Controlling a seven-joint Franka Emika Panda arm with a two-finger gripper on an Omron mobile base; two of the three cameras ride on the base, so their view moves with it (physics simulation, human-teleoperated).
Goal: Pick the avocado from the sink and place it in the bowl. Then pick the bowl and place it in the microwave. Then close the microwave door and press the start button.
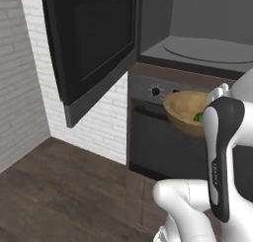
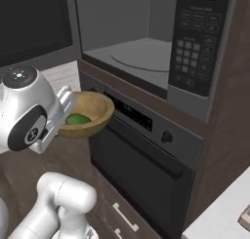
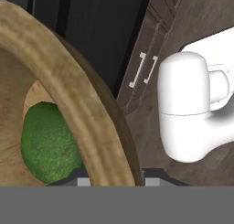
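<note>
My gripper [image 3: 112,182] is shut on the rim of the light-brown wooden bowl [image 3: 68,86], which hangs in the air in front of the oven. The bright-green avocado [image 3: 48,143] lies inside the bowl [image 2: 93,110], next to the held rim. In the left base view the bowl [image 1: 184,111] with the avocado [image 1: 199,117] sits just below the open microwave [image 1: 207,51]. Its grey cavity and round plate [image 2: 139,57] are bare. The black microwave door [image 1: 94,43] stands swung wide to the left. The button panel [image 2: 195,43] is right of the cavity. The sink is out of view.
A dark oven [image 2: 146,157] with a knob [image 2: 167,136] and bar handle sits directly under the microwave, behind the bowl. A white brick wall [image 1: 24,88] is at the left, and wooden floor [image 1: 59,191] lies below. A pale counter corner [image 2: 229,213] shows at the lower right of the right base view.
</note>
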